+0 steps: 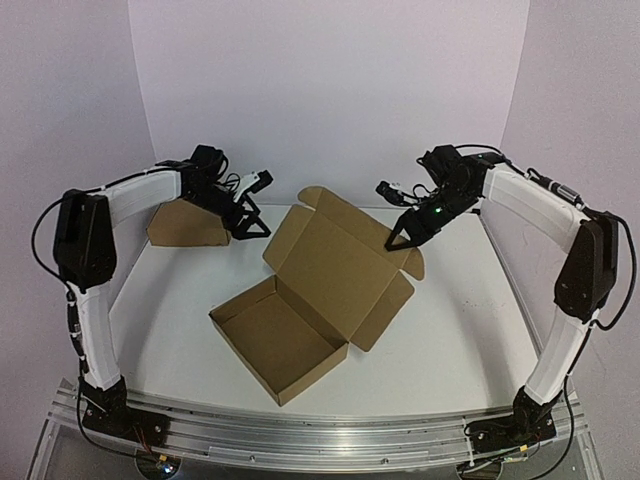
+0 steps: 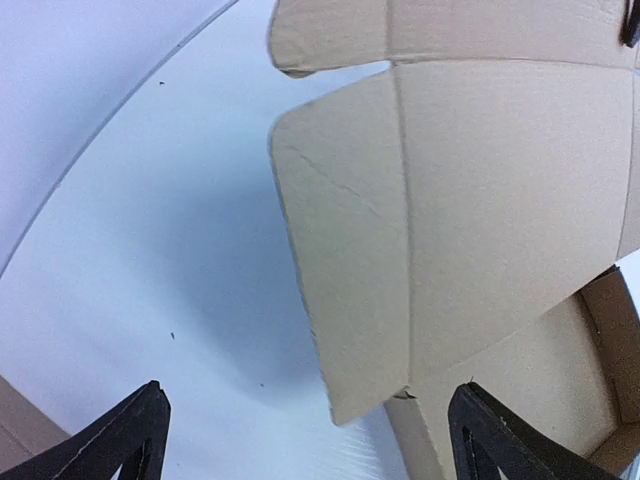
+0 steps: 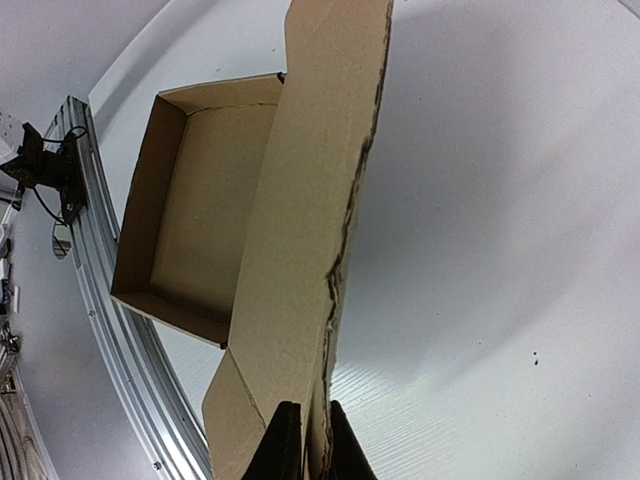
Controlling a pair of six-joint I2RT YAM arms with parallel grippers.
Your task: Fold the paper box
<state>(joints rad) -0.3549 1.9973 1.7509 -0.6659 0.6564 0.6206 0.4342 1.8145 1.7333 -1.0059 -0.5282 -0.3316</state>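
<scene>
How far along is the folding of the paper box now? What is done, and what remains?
Done: the tray of the paper box has its walls standing. In hand: the right fingers are shut on the edge of the raised lid; the left fingers are open beside it and appear to touch nothing. Left: lowering the lid and tucking its flaps in.

Plain brown box far left on white table, metal rail along front
</scene>
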